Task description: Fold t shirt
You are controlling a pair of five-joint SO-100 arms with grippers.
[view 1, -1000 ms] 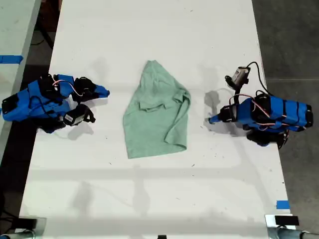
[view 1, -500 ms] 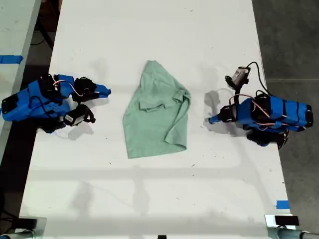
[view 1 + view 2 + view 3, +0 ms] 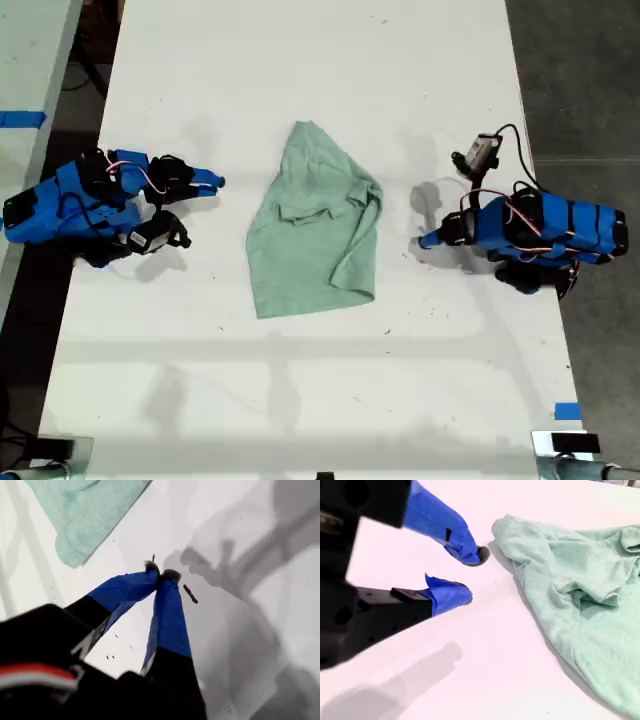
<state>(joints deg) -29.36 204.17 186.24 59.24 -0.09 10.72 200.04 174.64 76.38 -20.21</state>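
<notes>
T shirt (image 3: 315, 225) fold: 4 entries, by size.

1. Counter (image 3: 300, 400). White, flat, running under both end effectors and out past them on every side. Carries all items below.

2. T shirt, pale mint green, soft cloth. Lies between the 2 end effectors, touching neither. Bunched and creased, narrow at 1 end and wider at the other, with 1 side rolled over on itself. Ahead of my first end effector and off to 1 side, a hemmed corner (image 3: 85, 515) shows. Just beyond the tips of my second end effector lies a ribbed edge (image 3: 570, 580), near but apart.

3. My second end effector (image 3: 470, 575), seen at the exterior view's left (image 3: 205, 185). Jaws parted a moderate way, nothing between them, tips low over the counter and aimed at the cloth.

4. My first end effector (image 3: 161, 574), seen at the exterior view's right (image 3: 425, 240). Jaws closed tip to tip, holding nothing, tips close to the bare counter.

Step in hand, as judged: approach before the first grasp, with no fold yet made.

Next move calls for: my second end effector to reach the near edge and pinch 1 layer. My first end effector must part its jaws before reaching its hem corner. The cloth looks to need spreading flat first.
</notes>
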